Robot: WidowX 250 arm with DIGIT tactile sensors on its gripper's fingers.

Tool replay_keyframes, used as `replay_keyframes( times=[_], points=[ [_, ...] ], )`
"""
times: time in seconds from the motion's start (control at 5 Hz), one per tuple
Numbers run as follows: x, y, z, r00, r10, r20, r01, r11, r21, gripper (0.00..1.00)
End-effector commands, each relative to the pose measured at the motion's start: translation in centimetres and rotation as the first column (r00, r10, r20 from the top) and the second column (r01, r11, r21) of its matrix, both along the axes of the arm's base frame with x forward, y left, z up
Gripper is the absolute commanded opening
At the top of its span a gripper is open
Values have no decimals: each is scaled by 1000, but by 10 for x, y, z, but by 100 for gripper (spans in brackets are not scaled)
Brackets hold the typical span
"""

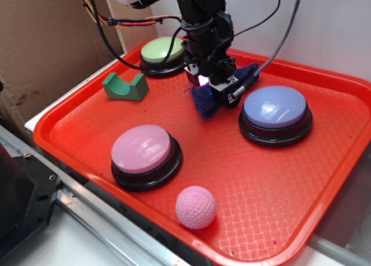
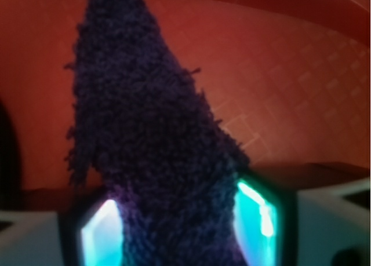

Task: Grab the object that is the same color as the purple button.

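Observation:
The object, a dark purple-navy scrap of terry cloth [image 1: 204, 102], lies between my gripper's open fingers on the red tray [image 1: 272, 185], between the green button and the purple button [image 1: 275, 108]. In the wrist view the cloth [image 2: 156, 138] fills the middle, between the two glowing cyan pads [image 2: 101, 237] at the bottom edge, its frayed tip pointing away over the tray floor. The gripper [image 2: 177, 234] is closing on the cloth. The purple button, with a lavender-blue dome on a black base, sits just right of the gripper.
A green-domed button [image 1: 163, 51] stands at the tray's back, behind the arm. A green notched block [image 1: 124, 87] lies at the back left. A pink-domed button [image 1: 142, 152] and a pink golf ball [image 1: 196, 207] sit near the front edge. Cardboard [image 1: 46, 40] rises on the left.

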State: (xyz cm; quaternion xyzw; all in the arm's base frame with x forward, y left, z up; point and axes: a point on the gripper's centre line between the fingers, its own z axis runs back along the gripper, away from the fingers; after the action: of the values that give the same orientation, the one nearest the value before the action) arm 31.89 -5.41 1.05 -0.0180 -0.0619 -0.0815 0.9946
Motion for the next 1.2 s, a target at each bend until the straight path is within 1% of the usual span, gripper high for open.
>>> replay_keyframes(
  times=[0.0, 0.2, 0.4, 0.6, 0.8, 1.0],
  points=[
    [2, 3, 12, 1000, 21, 18, -21, 1000, 12, 0],
    [0, 6, 17, 999, 31, 23, -32, 999, 22, 0],
    [-1, 7, 21, 999, 37, 16, -37, 999, 29, 0],
    [-7, 10, 33, 999, 54, 5, -54, 998, 32, 0],
    [-22, 11, 61, 994, 112, 4, -112, 993, 48, 0],
    [-43, 9, 94, 992, 126, -12, -126, 992, 17, 0]
  ],
)
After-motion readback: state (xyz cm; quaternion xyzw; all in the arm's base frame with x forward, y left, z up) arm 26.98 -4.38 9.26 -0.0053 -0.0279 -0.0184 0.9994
